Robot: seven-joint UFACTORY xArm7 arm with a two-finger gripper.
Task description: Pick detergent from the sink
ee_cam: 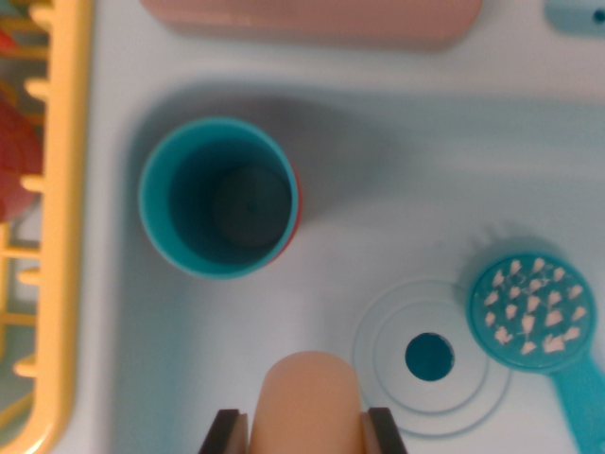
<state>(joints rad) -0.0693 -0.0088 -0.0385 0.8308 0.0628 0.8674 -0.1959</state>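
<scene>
Between my two dark fingers [225, 433], seen only as short stubs at the bottom edge of the wrist view, sits the detergent [308, 399], a rounded peach-coloured bottle viewed end-on. Both fingers lie flush against its sides, one on the wrist view's left and one on the right, so my gripper [304, 432] is clamped on the bottle. The bottle's domed top points up the frame, over the pale blue floor of the sink [397, 180].

Just to the wrist view's right of the bottle lies the drain [429, 357], a set of concentric raised rings around a dark teal hole. Overlapping the drain's outer ring on the right is a teal brush [535, 310], its round head studded with pale bristle tufts and its handle running off the lower right corner.

Upper left of the bottle, and well apart from it, a teal cup [219, 197] stands upright on the sink floor, mouth open to the camera, with a sliver of red showing along its right side.

Along the left edge runs a yellow rack [66, 189], with blurred red shapes behind its bars that I cannot identify. At the top edge a pink object [312, 21] lies on the sink's rim.
</scene>
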